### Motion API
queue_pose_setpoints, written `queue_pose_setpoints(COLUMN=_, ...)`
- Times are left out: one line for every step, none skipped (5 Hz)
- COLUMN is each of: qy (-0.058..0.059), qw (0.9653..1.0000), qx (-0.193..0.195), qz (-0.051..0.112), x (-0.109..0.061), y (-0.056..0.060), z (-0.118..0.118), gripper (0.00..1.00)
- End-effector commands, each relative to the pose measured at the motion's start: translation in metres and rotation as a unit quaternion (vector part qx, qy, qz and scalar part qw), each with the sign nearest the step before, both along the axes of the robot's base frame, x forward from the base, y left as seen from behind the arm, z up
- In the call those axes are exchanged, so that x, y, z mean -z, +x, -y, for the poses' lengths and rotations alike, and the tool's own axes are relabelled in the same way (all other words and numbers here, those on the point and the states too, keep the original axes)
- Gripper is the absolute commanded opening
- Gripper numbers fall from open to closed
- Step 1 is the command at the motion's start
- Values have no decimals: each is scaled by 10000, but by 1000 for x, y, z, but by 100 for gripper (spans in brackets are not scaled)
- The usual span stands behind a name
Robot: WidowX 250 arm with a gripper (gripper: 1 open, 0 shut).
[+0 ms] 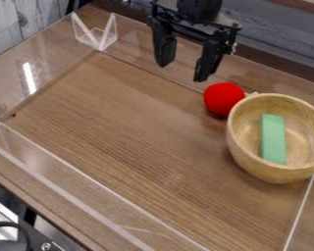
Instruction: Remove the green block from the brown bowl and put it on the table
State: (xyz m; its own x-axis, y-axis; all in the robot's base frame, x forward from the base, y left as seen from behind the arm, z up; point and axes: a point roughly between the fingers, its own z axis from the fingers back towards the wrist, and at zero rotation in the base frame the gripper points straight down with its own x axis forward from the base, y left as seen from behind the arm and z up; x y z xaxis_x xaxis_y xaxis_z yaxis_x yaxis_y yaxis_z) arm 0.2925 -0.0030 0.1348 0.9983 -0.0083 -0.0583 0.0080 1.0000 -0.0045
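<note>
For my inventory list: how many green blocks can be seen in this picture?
1. The green block lies inside the brown bowl, at the right side of the table. No other is visible.

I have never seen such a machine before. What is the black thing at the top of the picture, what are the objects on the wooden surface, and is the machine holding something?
The black thing is the gripper of a robot arm: two fingers pointing down, like tongs. They stand open and hold nothing. There is only one picture, taken from a camera looking down at an angle onto the table, a brown wood-grain top with clear plastic walls along its edges. On the right stands a round brown bowl of light wood. Inside it lies the green block, a flat bar. Just beside the bowl, on its upper left, rests a red ball. The gripper hangs above the table, to the upper left of the ball, touching none of these things.
</note>
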Motion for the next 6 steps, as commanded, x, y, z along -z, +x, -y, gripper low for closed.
queue_pose_setpoints(qy=-54, qw=9994, qx=-322, qz=-69, x=7, y=-1, z=11, gripper=100)
queue_pose_setpoints(qy=-164, qw=9989, qx=-437, qz=30, x=13, y=6, z=40, gripper=100)
queue_pose_setpoints(qy=-302, qw=9985, qx=-428, qz=149, x=16, y=13, z=72, gripper=100)
queue_pose_setpoints(qy=-418, qw=9959, qx=-741, qz=297, x=17, y=18, z=78, gripper=100)
queue_pose_setpoints(qy=-522, qw=9918, qx=-1079, qz=441, x=19, y=26, z=76, gripper=100)
queue_pose_setpoints(qy=-634, qw=9903, qx=-1116, qz=529, x=24, y=36, z=92, gripper=100)
